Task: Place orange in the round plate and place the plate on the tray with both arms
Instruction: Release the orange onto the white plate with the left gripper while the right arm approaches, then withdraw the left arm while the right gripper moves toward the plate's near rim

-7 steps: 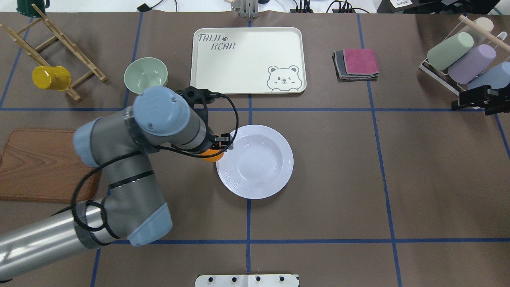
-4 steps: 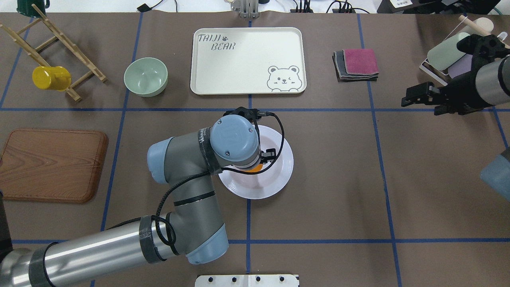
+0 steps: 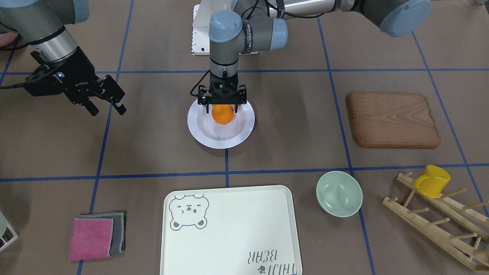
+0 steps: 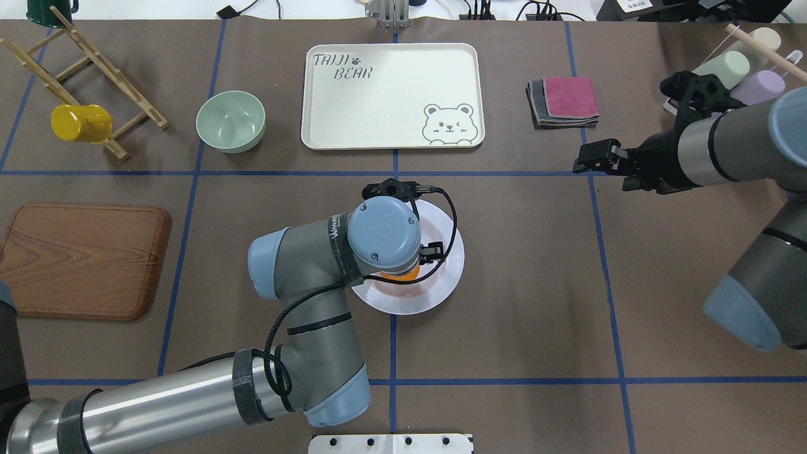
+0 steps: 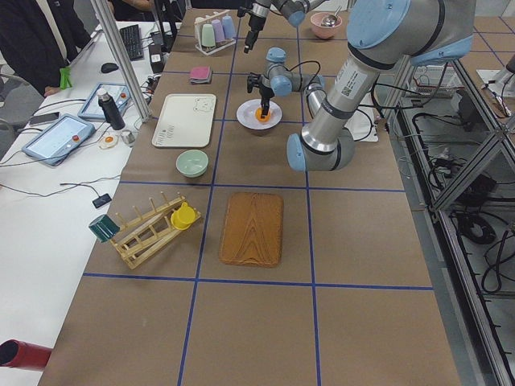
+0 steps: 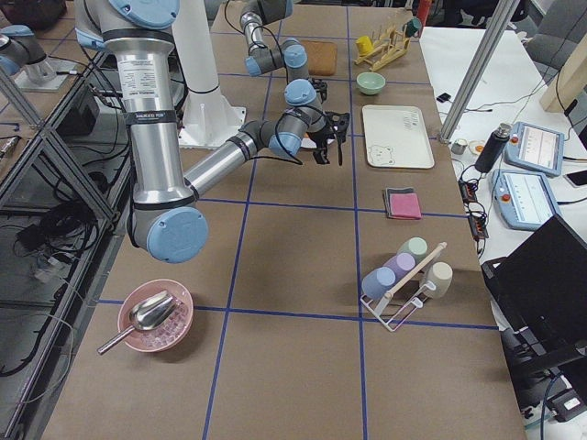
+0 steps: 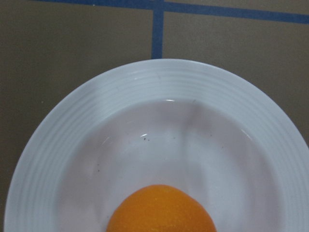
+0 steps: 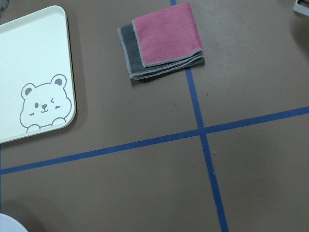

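1. Front view: mid-frame, left gripper [image 3: 222,110] straddles the small bright orange fruit [image 3: 222,114] in the round glossy white plate [image 3: 221,144]; it is open and has released the fruit. Right gripper [image 3: 108,110], upper left, gapes empty.
2. Overhead: orange-placing step, I judge; next both grippers must take the plate's rim for the large cream bear-printed tray [image 4: 391,94], top centre. Left arm [image 4: 384,236] hides most of the fruit.

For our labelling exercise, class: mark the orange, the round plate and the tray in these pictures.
orange [image 3: 222,114]: exterior front-facing view, middle of the fruit.
round plate [image 3: 221,144]: exterior front-facing view, ridged rim.
tray [image 4: 403,88]: overhead exterior view, bare centre.
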Motion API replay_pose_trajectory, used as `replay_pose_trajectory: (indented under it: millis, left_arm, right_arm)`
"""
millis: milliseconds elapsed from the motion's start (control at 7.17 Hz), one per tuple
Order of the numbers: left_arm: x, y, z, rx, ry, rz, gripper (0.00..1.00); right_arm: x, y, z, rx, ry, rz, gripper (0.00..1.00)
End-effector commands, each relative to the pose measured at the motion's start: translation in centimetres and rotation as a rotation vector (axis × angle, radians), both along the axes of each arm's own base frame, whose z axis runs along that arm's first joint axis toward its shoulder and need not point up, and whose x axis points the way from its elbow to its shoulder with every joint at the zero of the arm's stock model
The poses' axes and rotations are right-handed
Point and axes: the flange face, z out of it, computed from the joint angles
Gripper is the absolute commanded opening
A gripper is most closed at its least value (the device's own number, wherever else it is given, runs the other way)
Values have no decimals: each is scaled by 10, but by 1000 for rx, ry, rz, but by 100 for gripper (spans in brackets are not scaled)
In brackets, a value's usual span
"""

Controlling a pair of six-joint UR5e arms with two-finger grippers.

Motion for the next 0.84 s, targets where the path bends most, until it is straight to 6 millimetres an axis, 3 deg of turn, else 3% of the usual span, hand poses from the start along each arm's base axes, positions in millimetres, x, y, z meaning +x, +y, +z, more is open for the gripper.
replay_pose_trajectory:
  millis: [0,140,279,558,698]
  left_arm:
    - [-86,-46,-13,41,-22,42,99]
    - [-151,-66,2,56,-50,78,98]
    - [-224,-79,45,121,-77,132,99]
    - [-401,-118,157,195,-144,248,99]
    - [-472,-122,215,192,-168,272,99]
  right_arm:
    - [-25,20,-13,-64,-109,57,100]
    - [-40,34,-19,-86,-172,119,100]
    - [-61,54,-25,-118,-210,193,100]
    - [-67,76,-43,-105,-313,209,100]
    - [-73,93,-32,-138,-349,245,100]
